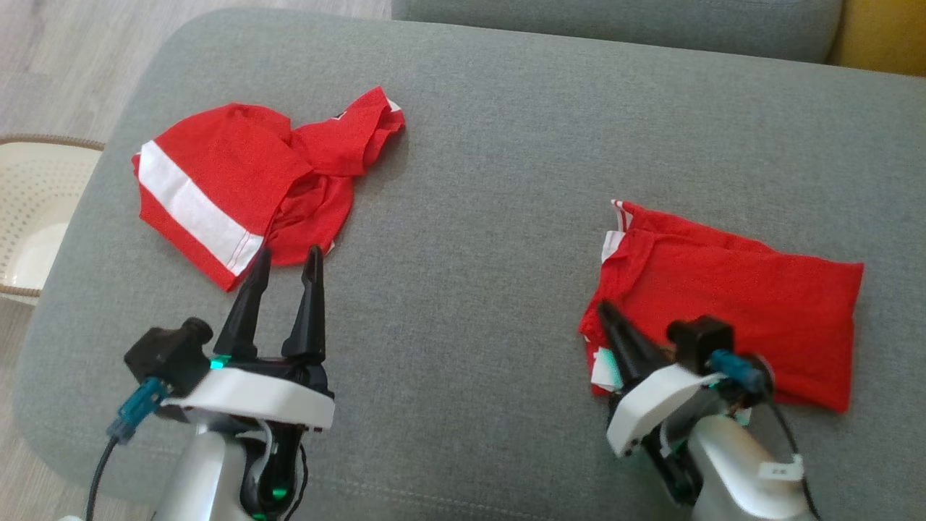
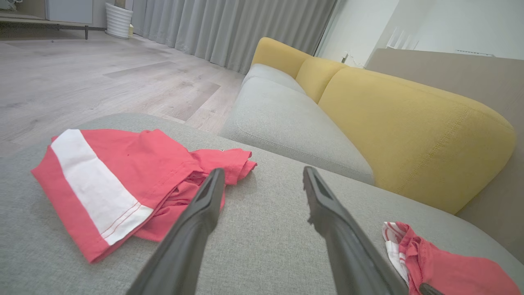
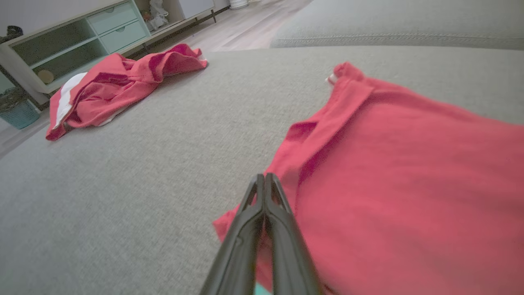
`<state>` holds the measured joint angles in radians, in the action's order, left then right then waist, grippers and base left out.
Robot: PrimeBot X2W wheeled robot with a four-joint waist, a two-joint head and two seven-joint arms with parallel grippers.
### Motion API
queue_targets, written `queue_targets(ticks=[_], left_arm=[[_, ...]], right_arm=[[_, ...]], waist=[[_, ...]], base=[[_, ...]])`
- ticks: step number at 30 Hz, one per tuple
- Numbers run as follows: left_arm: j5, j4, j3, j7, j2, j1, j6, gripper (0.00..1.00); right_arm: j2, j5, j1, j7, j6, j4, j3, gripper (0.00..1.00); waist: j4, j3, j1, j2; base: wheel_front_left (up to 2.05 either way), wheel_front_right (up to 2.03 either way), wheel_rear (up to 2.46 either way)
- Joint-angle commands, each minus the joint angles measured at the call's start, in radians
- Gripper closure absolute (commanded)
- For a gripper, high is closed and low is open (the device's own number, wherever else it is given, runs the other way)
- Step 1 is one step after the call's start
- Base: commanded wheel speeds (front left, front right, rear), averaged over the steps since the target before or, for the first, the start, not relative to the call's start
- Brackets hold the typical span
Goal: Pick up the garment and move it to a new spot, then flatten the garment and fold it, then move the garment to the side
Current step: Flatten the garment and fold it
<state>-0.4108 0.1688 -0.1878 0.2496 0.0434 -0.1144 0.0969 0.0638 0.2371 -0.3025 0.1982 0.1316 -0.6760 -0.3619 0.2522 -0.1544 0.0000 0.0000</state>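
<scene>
A crumpled red garment (image 1: 217, 188) with a broad white stripe lies at the far left of the grey cushion (image 1: 477, 181). It also shows in the left wrist view (image 2: 123, 172) and far off in the right wrist view (image 3: 114, 82). My left gripper (image 1: 289, 253) (image 2: 264, 171) stands open just short of its near edge, fingers empty. A second red garment (image 1: 738, 304) (image 3: 409, 184) (image 2: 450, 270) lies folded flat at the right. My right gripper (image 1: 604, 310) (image 3: 264, 177) is shut above that piece's near left corner, and I see no cloth pinched between its fingers.
A cream perforated basket (image 1: 32, 210) sits on the wooden floor past the cushion's left edge. A yellow sofa back (image 2: 409, 123) rises beyond the grey seat. A low pale-green cabinet (image 3: 73, 37) stands across the room. Bare grey cushion lies between the two garments.
</scene>
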Motion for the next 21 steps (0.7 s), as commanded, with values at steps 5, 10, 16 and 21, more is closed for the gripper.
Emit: queue_targets(ticks=[5, 10, 16, 21], left_arm=[[-0.002, -0.027, 0.032, 0.012, 0.007, -0.039, -0.004, 0.00], [0.003, -0.028, 0.041, 0.012, 0.007, -0.036, -0.004, 0.00], [0.009, -0.039, 0.055, 0.012, 0.007, -0.029, -0.002, 0.00], [0.014, -0.056, 0.051, 0.012, 0.007, -0.028, 0.000, 0.00]], right_arm=[[-0.013, 0.030, -0.044, -0.003, -0.001, -0.023, -0.063, 1.00], [-0.013, 0.050, -0.062, 0.016, -0.001, -0.009, -0.048, 1.00], [0.002, 0.044, -0.064, 0.031, -0.001, 0.084, 0.003, 1.00], [0.049, 0.006, -0.033, 0.014, -0.001, 0.214, 0.102, 1.00]], waist=[[-0.021, 0.009, 0.0000, 0.0000], [-0.051, 0.021, 0.0000, 0.0000], [-0.113, 0.053, 0.0000, 0.0000], [-0.166, 0.074, 0.0000, 0.0000]], base=[[0.00, 0.00, 0.00], [0.00, 0.00, 0.00], [0.00, 0.00, 0.00], [0.00, 0.00, 0.00]])
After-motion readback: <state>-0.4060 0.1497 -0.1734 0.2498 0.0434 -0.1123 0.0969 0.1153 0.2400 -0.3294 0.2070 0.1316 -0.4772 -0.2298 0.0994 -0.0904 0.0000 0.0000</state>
